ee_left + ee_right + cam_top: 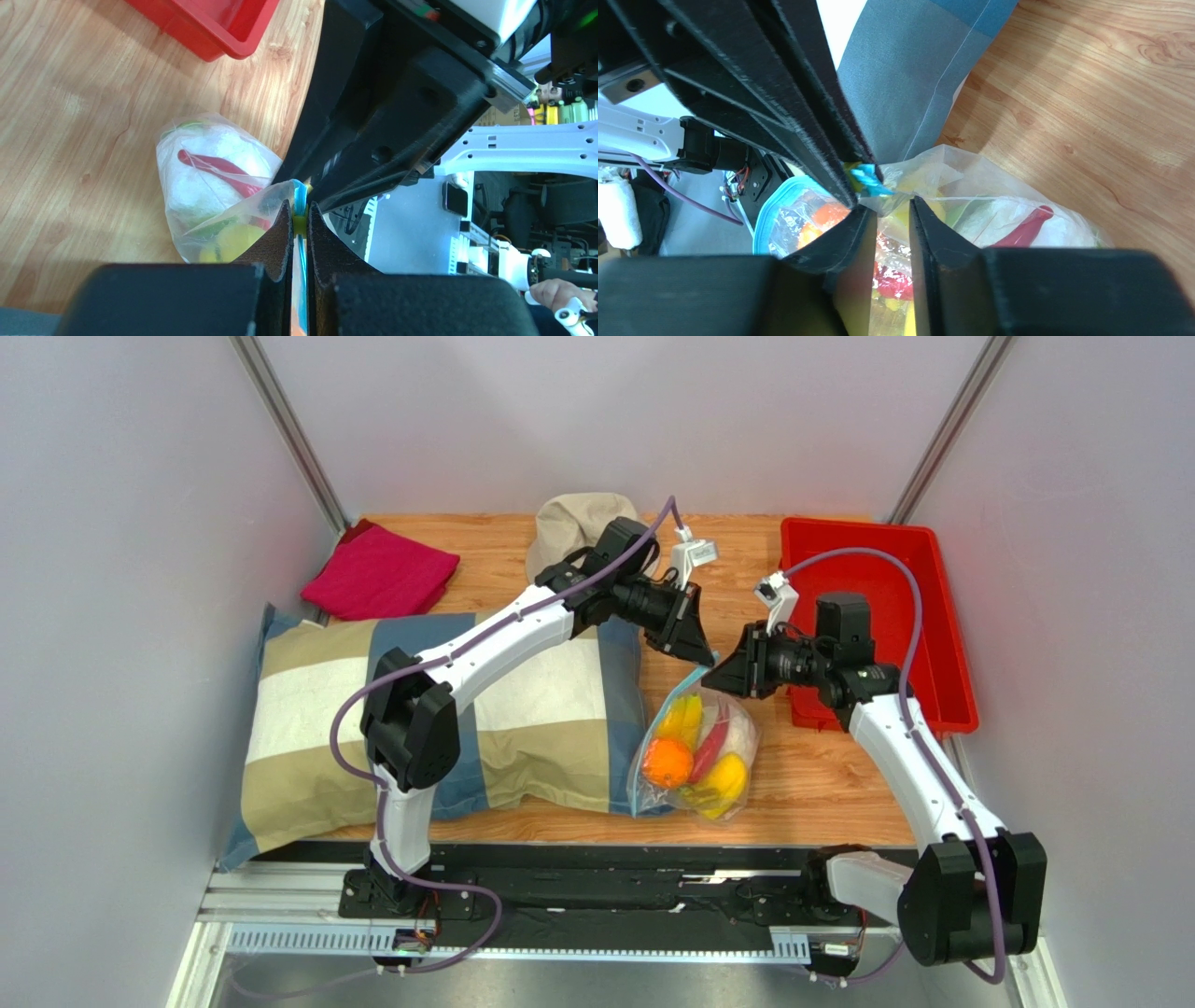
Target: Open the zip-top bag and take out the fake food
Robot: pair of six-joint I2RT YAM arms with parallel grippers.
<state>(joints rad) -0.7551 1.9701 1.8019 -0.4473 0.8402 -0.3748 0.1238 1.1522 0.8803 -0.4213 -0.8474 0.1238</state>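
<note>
The clear zip-top bag (697,749) hangs at table centre with the fake food inside: yellow banana (683,717), orange (668,763), yellow oval fruit (723,781), red pepper piece (711,745). The cauliflower (210,161) shows in the left wrist view. My left gripper (694,655) (300,210) is shut on the light blue zip strip (301,192) at the bag's top corner. My right gripper (718,672) (893,206) faces it tip to tip. Its jaws stand a little apart, with the bag's film edge (899,199) between the tips. The strip (868,178) lies just beyond them.
A striped pillow (421,714) lies left of the bag, its edge touching it. A red tray (933,637) sits at the right. A red cloth (379,574) and a beige hat (575,525) lie at the back. Grey walls close both sides.
</note>
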